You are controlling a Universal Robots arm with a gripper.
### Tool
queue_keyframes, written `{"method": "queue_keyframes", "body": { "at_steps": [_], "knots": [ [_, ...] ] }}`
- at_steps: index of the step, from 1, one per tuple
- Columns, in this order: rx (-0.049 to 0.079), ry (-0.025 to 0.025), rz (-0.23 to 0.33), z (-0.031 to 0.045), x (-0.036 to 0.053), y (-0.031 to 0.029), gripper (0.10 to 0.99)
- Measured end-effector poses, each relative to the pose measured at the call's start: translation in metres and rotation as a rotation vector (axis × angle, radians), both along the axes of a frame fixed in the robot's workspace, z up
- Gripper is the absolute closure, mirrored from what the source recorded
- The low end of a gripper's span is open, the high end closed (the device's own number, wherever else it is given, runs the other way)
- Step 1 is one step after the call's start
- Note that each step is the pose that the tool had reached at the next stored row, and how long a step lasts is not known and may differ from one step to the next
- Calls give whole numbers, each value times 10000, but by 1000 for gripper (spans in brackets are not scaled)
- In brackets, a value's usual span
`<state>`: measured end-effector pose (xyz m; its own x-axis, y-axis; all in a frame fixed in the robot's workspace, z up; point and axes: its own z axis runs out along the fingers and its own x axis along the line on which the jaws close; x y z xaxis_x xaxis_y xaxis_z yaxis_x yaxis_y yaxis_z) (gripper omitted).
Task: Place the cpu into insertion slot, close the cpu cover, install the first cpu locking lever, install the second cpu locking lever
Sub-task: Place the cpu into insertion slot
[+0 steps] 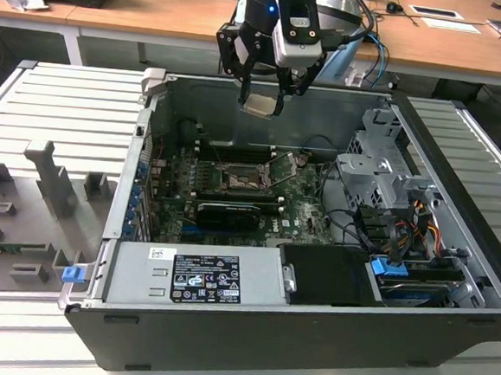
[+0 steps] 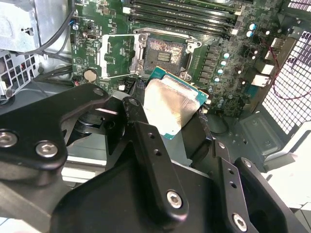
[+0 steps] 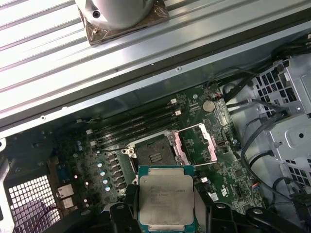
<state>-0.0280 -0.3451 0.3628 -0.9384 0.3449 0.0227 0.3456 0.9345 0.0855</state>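
Note:
My gripper (image 1: 262, 100) hangs above the open computer case, shut on the cpu (image 1: 259, 105), a small pale metal square on a green carrier. Both wrist views show the cpu (image 2: 170, 104) (image 3: 166, 199) pinched between the black fingers (image 2: 141, 131) (image 3: 130, 206), held in the air above the board. Below it lies the insertion slot (image 1: 237, 179) (image 2: 163, 52) (image 3: 152, 153), bare and dark inside its silvery rim. The cpu cover (image 2: 116, 56) (image 3: 194, 143) is swung open beside the slot, and its window shows the green board.
Long black memory slots (image 3: 136, 124) run along one side of the socket. A black card (image 1: 227, 213) lies nearer the grey power supply (image 1: 196, 274). A drive cage (image 1: 382, 172) and cables (image 1: 394, 238) fill the exterior view's right. Grey fixtures (image 1: 51, 180) stand outside the case.

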Motion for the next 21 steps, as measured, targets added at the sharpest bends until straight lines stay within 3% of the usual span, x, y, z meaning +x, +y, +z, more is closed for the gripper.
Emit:
{"method": "queue_keyframes", "body": {
  "at_steps": [21],
  "knots": [
    [1,0,-317,-8,0,0,541]
  ]
}}
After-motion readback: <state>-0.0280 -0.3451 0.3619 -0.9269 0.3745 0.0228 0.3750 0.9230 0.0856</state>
